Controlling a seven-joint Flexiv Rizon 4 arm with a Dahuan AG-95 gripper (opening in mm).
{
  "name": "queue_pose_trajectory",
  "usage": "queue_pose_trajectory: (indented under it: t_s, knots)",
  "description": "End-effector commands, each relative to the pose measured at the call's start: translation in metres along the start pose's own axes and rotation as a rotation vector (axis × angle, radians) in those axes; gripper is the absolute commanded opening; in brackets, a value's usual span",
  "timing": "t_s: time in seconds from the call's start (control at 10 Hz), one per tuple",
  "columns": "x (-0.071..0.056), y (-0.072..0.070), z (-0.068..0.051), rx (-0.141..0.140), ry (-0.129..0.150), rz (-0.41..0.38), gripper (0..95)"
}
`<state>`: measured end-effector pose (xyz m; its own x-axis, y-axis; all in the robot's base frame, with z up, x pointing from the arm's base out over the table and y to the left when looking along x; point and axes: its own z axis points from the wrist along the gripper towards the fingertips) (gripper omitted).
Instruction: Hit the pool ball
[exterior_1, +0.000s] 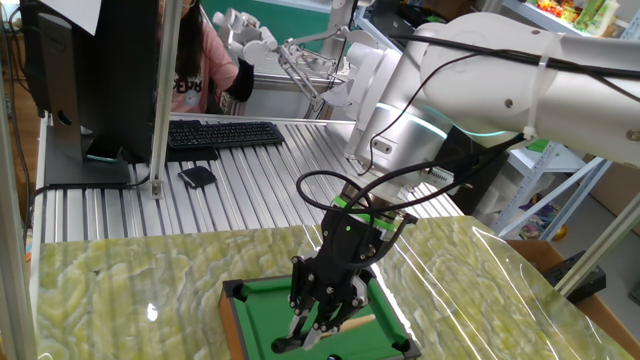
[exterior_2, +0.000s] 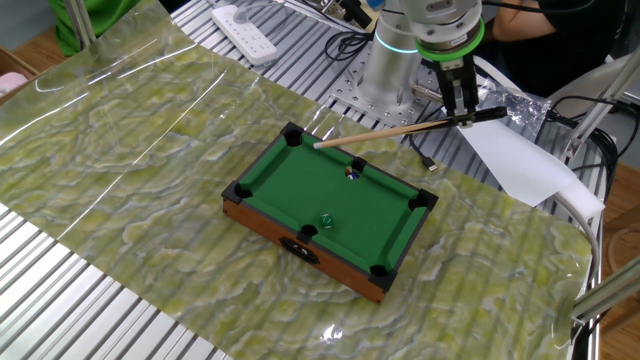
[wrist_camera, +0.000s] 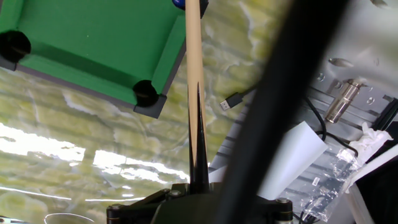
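Hand view: end effector (exterior_2: 462, 112) pinching the butt of the cue stick (exterior_2: 385, 133), which runs down toward the mini pool table (exterior_2: 395, 243).

From the other fixed view, the cue tip rests over the far rail near a corner pocket, while the pool ball (exterior_2: 352, 173) sits on the green felt beside the far side pocket, near the tip but apart from it. A second small ball (exterior_2: 326, 217) lies mid-felt. Likely risks: the tip catching the rail, or sliding past so tiny a ball.

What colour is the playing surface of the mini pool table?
Green, with black corner pockets; the pool table shows best in the other fixed view.
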<state>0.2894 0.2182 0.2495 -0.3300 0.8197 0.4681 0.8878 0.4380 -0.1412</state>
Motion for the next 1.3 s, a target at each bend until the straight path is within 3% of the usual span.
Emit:
queue_pose_trajectory:
  t_s: [0.1,1.3]
  knots:
    - [-0.0006,-0.0008,0.0001,-0.005,0.002,0.0,0.0]
    - [-0.0006,-0.0008,0.0001,-0.023,-0.008,-0.003,0.0]
